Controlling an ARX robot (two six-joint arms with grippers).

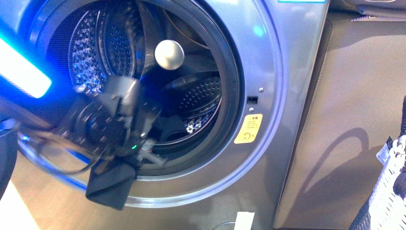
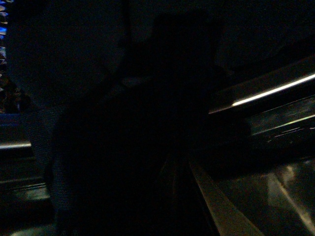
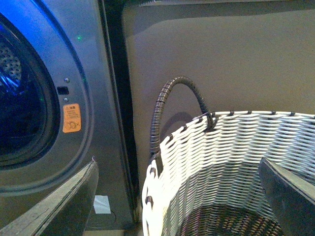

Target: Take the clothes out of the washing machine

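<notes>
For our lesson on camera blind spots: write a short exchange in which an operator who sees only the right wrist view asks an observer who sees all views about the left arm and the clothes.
Operator: I see only the basket and part of the washing machine. Where is the left pincer?
Observer: In the front view, the left pincer is at the lower rim of the machine's round opening.
Operator: Are any clothes with it?
Observer: Yes. Dark clothes hang just beneath it, in front of the rim. Blur hides the jaws, so I cannot confirm the grip.
</notes>
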